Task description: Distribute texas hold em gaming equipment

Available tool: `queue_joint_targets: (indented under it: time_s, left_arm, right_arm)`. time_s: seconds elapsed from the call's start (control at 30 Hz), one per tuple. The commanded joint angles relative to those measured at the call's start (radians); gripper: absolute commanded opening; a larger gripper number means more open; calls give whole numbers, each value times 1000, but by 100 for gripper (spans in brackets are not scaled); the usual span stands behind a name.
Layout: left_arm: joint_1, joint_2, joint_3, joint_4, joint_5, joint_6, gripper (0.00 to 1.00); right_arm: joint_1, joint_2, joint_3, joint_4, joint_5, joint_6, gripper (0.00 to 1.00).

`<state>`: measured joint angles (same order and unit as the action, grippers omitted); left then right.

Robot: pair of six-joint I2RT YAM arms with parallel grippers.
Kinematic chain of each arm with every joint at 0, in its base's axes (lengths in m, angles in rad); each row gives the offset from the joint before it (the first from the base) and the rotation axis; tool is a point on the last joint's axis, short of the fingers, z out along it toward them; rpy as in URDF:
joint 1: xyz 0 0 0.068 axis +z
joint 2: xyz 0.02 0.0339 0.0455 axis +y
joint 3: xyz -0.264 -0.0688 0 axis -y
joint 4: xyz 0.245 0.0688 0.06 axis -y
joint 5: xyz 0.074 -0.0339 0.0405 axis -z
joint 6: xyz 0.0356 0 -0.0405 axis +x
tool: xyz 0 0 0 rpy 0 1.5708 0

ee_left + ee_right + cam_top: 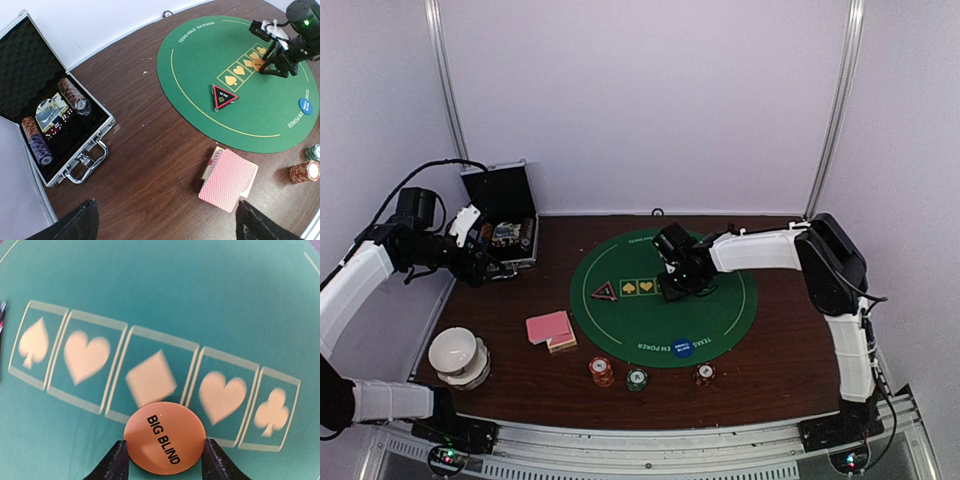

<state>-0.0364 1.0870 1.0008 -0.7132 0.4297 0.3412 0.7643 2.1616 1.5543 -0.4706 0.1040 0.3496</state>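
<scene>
Sitting between right gripper (165,462) fingers (116,465), touching both: orange button disc (165,437)

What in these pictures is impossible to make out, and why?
Orange disc: hidden under the right gripper in the top view.
Small items inside the case: too small in the left wrist view.
Lettering on the blue disc: too small in every view showing it.
Green chip stack: cut by the left wrist view's right edge.
Left gripper: only fingertips show, at that view's bottom edge.
</scene>
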Motion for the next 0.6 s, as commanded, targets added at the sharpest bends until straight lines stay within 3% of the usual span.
queue_joint_targets:
  time_s: [0.0,0.57]
  left_arm:
    - [-3,-10,22,10,8,-8,97]
    - [-3,-8,32,0,3,2,97]
  right_arm:
    - [-46,105,140,-86,64,-42,38]
    - [-109,448,731,-273,11,-66,35]
